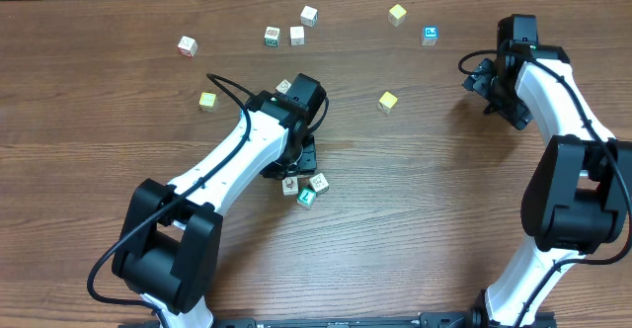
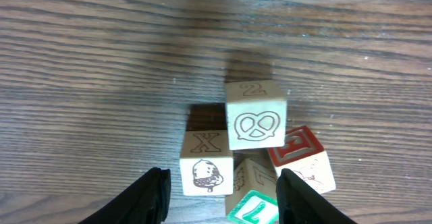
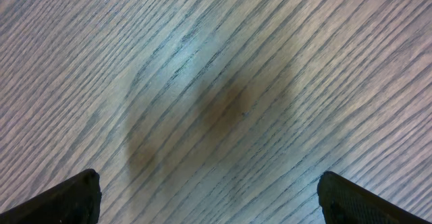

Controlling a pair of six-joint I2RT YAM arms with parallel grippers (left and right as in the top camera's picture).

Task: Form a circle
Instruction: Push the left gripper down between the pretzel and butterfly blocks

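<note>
The circle is a tight group of small wooden cubes near the table's middle. In the left wrist view it shows an acorn cube, a pretzel cube, a red-lettered cube and a green-faced cube. My left gripper hovers low over the group, part open. The acorn cube and green-faced cube lie between its fingers, with a gap on the left side. My right gripper stands wide open over bare wood at the far right, holding nothing.
Loose cubes are scattered along the back: whitish ones, a green-marked one, a blue-faced one and yellow ones. One more cube sits beside the left arm.
</note>
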